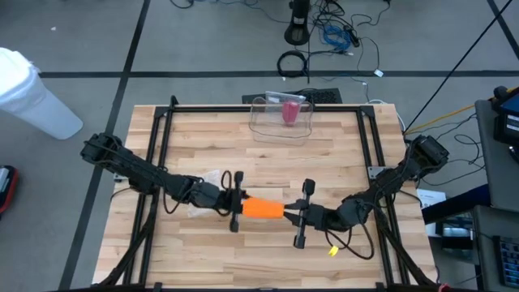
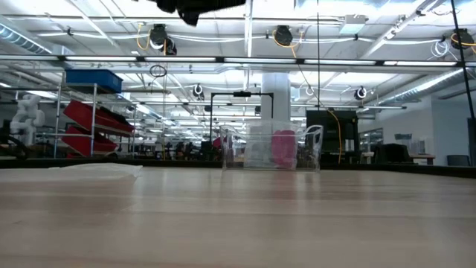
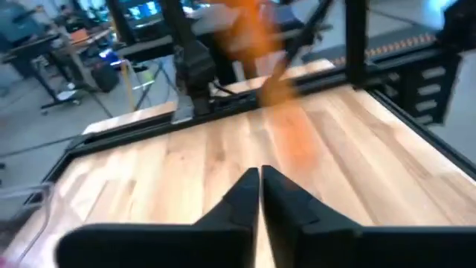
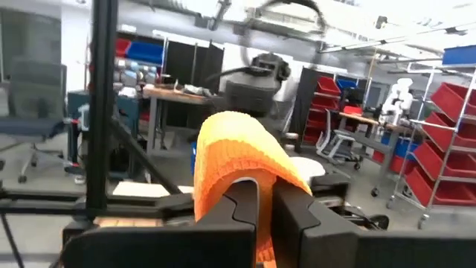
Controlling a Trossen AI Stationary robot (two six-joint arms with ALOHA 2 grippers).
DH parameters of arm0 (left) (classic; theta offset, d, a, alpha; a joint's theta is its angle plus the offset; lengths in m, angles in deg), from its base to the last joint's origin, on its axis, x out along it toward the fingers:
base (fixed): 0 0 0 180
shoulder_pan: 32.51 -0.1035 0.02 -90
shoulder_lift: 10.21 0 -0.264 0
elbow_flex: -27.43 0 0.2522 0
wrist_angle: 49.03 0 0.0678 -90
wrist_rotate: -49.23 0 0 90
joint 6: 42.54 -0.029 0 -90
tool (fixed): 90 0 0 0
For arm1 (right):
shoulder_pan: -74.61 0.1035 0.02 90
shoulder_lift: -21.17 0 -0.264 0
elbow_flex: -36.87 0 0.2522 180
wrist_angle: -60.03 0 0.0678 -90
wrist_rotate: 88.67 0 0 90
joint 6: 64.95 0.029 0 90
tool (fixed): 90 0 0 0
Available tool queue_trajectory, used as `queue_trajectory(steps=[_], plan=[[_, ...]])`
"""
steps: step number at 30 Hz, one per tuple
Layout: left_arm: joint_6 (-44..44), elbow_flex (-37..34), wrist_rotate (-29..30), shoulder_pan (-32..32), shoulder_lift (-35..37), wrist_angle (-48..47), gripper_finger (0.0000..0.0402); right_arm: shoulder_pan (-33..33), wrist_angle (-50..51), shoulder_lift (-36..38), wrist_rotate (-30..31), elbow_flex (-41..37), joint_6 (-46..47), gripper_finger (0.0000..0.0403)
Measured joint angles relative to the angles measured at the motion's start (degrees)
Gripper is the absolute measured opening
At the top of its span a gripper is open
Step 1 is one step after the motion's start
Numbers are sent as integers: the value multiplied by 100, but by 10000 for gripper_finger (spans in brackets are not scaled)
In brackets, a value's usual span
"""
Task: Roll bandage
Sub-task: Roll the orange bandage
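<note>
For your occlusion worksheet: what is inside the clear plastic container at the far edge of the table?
Inside the clear container stands a pink object, visible through the walls from the high and low views. What the object is, and whether anything lies behind it, cannot be made out.

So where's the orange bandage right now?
In the high view, the bandage is above the table's front middle, stretched between the left gripper and right gripper.

The bandage (image 1: 262,208) is bright orange with a fine knitted texture. The surface (image 1: 268,158) is pale wood in light planks, framed by black rails. The far container (image 1: 281,120) is clear, with a pink object (image 1: 289,111) inside.
</note>
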Motion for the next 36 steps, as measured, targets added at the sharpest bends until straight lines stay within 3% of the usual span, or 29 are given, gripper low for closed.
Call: queue_trajectory(steps=[6, 12, 23, 26, 29, 36], plan=[[504, -322, -1264, -465, 294, 316, 109, 245, -68, -2, 930, 0, -654, 4], [777, -563, -2100, -863, 404, 615, 208, 189, -33, -47, 849, 0, -753, 4], [763, -574, -2174, -939, 409, 734, 228, -294, -625, -633, 537, -2, -819, 4], [773, -576, -2138, -939, 409, 709, 220, -291, -625, -643, 572, -2, -833, 4], [764, -576, -2063, -938, 409, 682, 184, -291, -763, -643, 562, -2, -872, 4], [413, -576, -1979, -938, 411, 664, 17, -234, -839, -643, 527, -2, -821, 4]])
